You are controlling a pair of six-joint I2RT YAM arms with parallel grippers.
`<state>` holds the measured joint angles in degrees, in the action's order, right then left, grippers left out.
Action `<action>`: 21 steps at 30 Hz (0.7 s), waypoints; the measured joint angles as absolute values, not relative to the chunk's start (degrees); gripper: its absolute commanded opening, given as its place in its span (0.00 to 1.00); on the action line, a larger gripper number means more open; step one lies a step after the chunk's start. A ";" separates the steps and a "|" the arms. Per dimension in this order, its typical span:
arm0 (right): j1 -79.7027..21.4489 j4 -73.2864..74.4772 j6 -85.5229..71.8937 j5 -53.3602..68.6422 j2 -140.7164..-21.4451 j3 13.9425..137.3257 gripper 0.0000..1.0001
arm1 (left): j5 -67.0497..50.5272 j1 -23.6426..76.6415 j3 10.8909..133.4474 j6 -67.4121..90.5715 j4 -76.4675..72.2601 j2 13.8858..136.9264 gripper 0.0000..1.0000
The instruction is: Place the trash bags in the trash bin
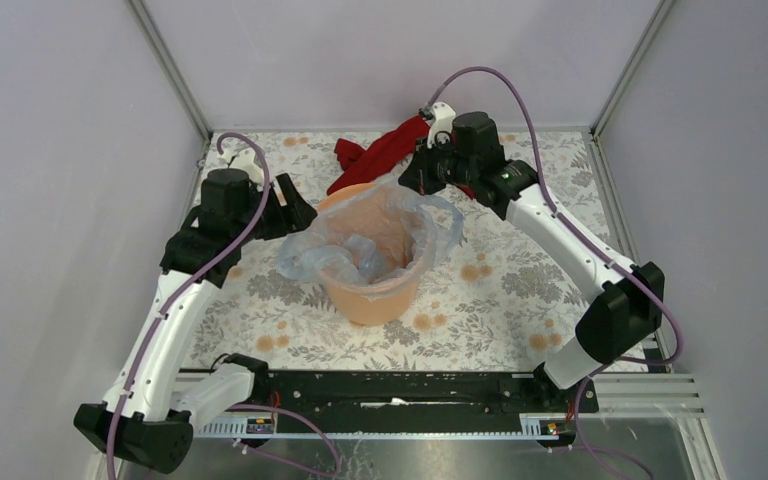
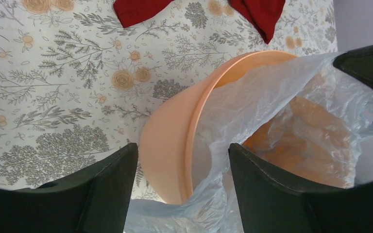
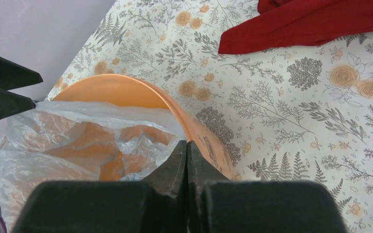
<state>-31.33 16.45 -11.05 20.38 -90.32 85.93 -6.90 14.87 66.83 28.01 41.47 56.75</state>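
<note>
The orange trash bin [image 1: 372, 298] stands mid-table. A pale blue trash bag [image 1: 360, 245] lies in its mouth and hangs over the left rim. My left gripper [image 1: 305, 213] is open at the bin's left rim. In the left wrist view [image 2: 182, 155] the bin wall [image 2: 165, 145] and bag film [image 2: 281, 97] sit between its fingers. My right gripper [image 1: 412, 178] is at the far right rim. Its jaws are shut [image 3: 186, 144] at the bag's edge [image 3: 77, 131] by the bin rim [image 3: 111, 90], and the film stretches up to them.
A red cloth [image 1: 375, 155] lies on the flowered tablecloth behind the bin, close to the right gripper. It also shows in the left wrist view [image 2: 136, 10] and the right wrist view [image 3: 311, 24]. Grey walls enclose the table on three sides.
</note>
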 measured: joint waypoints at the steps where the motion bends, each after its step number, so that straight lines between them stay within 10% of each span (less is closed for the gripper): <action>1: -31.31 16.47 -11.20 20.58 -90.67 86.28 0.00 | -6.94 14.87 66.72 28.01 41.28 56.75 0.87; 10: -31.11 16.60 -11.49 21.93 -92.40 87.57 0.01 | -11.81 14.87 66.17 25.52 40.40 55.11 0.95; 21: -31.07 16.58 -11.90 22.28 -92.47 87.59 0.01 | -14.87 14.87 66.22 22.35 39.77 60.23 0.74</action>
<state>-31.07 16.58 -11.90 22.28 -92.47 87.59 -14.87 14.87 66.22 22.35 39.77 60.23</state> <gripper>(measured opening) 0.033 0.829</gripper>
